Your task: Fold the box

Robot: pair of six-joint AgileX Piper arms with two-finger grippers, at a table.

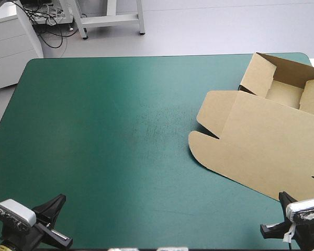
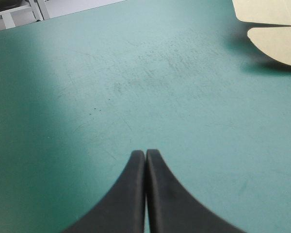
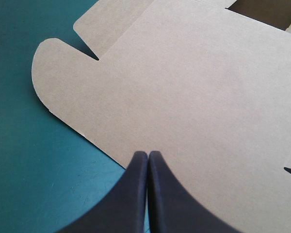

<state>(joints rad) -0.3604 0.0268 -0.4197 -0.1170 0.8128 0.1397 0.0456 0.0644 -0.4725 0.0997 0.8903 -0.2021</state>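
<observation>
The brown box [image 1: 267, 130] lies at the table's right side as an open tray with raised walls [image 1: 282, 78] near the far right corner and its lid flat toward the front. My left gripper [image 1: 60, 201] rests shut at the front left corner, far from the box; in its own view the shut gripper [image 2: 145, 154] points over bare cover, with a rounded lid flap [image 2: 276, 41] far ahead. My right gripper [image 1: 282, 197] is shut at the front right, its tips [image 3: 148, 155] just over the lid's [image 3: 194, 97] front edge, holding nothing.
The teal-green cover [image 1: 104, 136] stretches bare across the left and middle of the table. A white cabinet [image 1: 10, 42] stands beyond the far left corner. The box reaches the table's right edge.
</observation>
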